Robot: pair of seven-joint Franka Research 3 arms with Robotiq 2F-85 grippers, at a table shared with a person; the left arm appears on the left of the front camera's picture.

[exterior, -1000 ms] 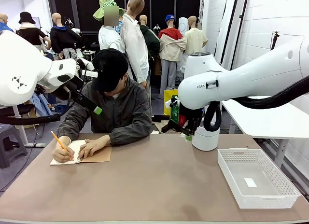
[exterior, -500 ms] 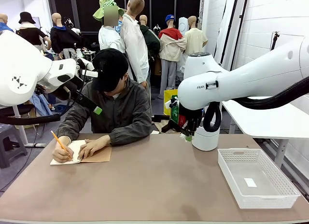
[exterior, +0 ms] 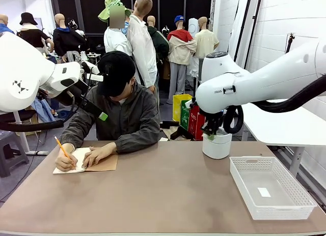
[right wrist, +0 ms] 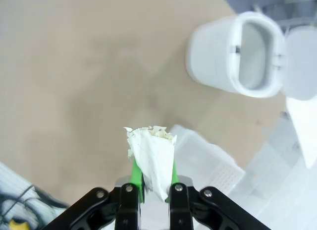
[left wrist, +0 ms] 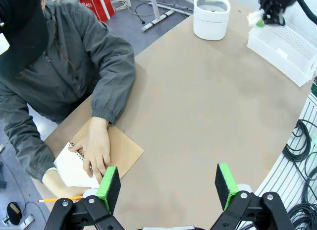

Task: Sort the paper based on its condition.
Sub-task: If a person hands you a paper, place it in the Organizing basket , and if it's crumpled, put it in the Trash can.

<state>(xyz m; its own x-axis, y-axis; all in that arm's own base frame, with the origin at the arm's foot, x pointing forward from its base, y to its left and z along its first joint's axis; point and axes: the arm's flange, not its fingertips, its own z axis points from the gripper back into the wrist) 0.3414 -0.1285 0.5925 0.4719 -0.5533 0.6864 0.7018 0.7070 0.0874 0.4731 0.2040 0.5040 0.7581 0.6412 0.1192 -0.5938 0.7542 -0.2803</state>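
Where the brown table (exterior: 168, 195) comes nearest the robot, on its right side, a white mesh basket (exterior: 282, 213) sits with a tiny white slip (exterior: 264, 192) lying on its floor. Over the table's left part the left gripper (left wrist: 167, 186) hangs high in the air, released, its jaws spread wide with nothing between the green pads (left wrist: 109, 186). Below and beyond it, toward the far left of the table, a spiral notebook (exterior: 104, 165) with a brown cover lies with a white page turned up. One hand (exterior: 97, 155) of the person rests flat on that notebook, and the other hand (exterior: 64, 164) holds a yellow pencil (exterior: 61, 148) at the page's edge. Across on the right, the right gripper (exterior: 210, 133) hangs in the air near the basket's far end, clenched on the paper (right wrist: 151, 158). It is a crumpled off-white wad, pinched between the pads and held off the tabletop, and its ragged top sticks out past the fingertips. Just beside that gripper, at the table's far edge, stands a round white bin (exterior: 218, 147); the right wrist view shows its lid raised and its mouth uncovered. Behind the table's far edge sits the person (exterior: 119, 119), in a grey jacket and black cap, bent low over the notebook, forearms on the tabletop
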